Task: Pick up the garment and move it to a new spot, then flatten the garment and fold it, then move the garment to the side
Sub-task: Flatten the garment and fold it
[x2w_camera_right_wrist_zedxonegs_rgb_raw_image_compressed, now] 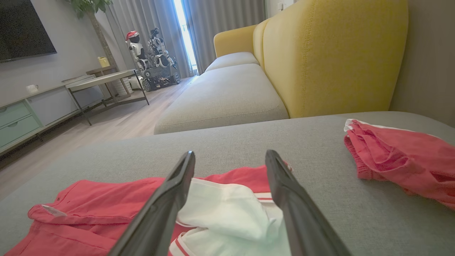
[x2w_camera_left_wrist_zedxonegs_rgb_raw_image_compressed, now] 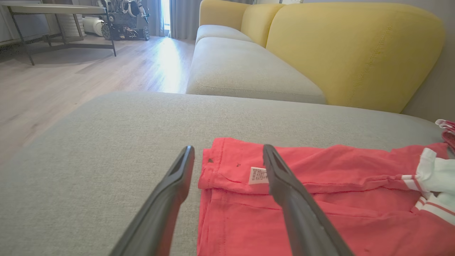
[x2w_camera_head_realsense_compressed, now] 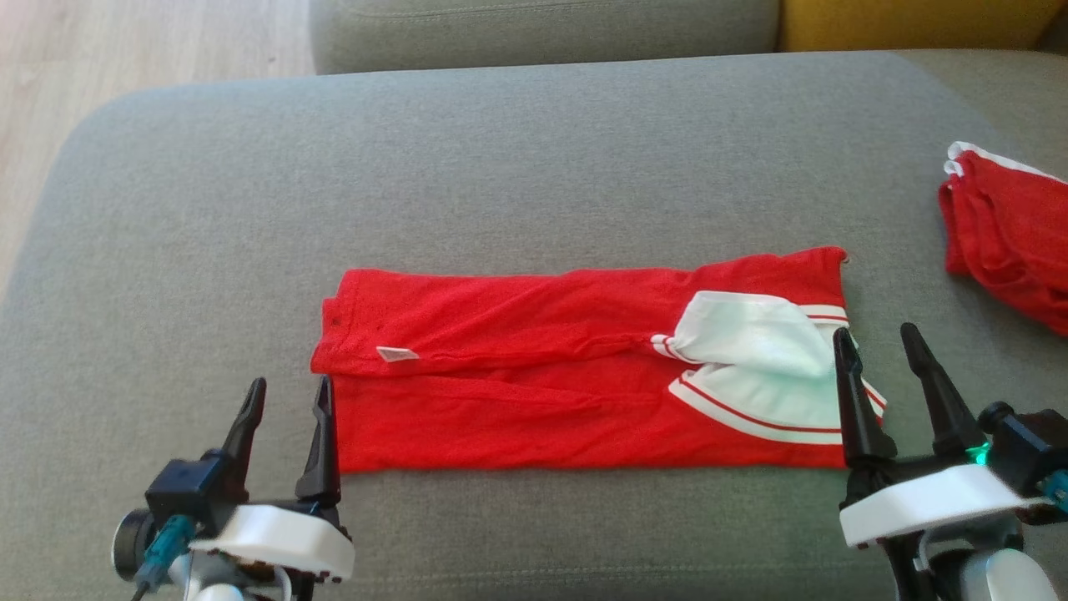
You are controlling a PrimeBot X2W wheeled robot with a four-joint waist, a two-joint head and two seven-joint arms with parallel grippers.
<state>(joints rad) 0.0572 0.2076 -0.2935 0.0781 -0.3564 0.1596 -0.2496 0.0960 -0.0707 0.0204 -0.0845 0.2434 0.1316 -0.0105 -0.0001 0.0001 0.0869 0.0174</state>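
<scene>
Nearest, the left hand [x2w_camera_head_realsense_compressed: 291, 382] stands open at the garment's label end. Its inner finger is right at the red hem, and nothing sits between the fingers. The right hand [x2w_camera_head_realsense_compressed: 876, 330] is open too, at the garment's white-trimmed end; one finger crosses the trim in the head view and the other is just off the cloth. The garment [x2w_camera_head_realsense_compressed: 542, 376] lies folded into a long red band on the grey sofa seat [x2w_camera_head_realsense_compressed: 501, 167], its upper layer lapped over the lower.

The head view gives the garment's whole outline. The left wrist view, low along the left hand [x2w_camera_left_wrist_zedxonegs_rgb_raw_image_compressed: 228, 147], adds the print on the small white label [x2w_camera_left_wrist_zedxonegs_rgb_raw_image_compressed: 258, 175] and dark specks by the hem. The right wrist view, past the right hand [x2w_camera_right_wrist_zedxonegs_rgb_raw_image_compressed: 230, 153], shows the white panel [x2w_camera_right_wrist_zedxonegs_rgb_raw_image_compressed: 220, 209] puffed up, not flat.

Beyond the garment's trimmed end, well apart from it, a second red garment [x2w_camera_right_wrist_zedxonegs_rgb_raw_image_compressed: 401, 156] lies crumpled on the same seat. Farther behind the garment are another grey seat and yellow backrests [x2w_camera_right_wrist_zedxonegs_rgb_raw_image_compressed: 330, 53], then wooden floor, a metal-legged table [x2w_camera_right_wrist_zedxonegs_rgb_raw_image_compressed: 103, 78] and another robot [x2w_camera_right_wrist_zedxonegs_rgb_raw_image_compressed: 153, 53] by the curtains.
</scene>
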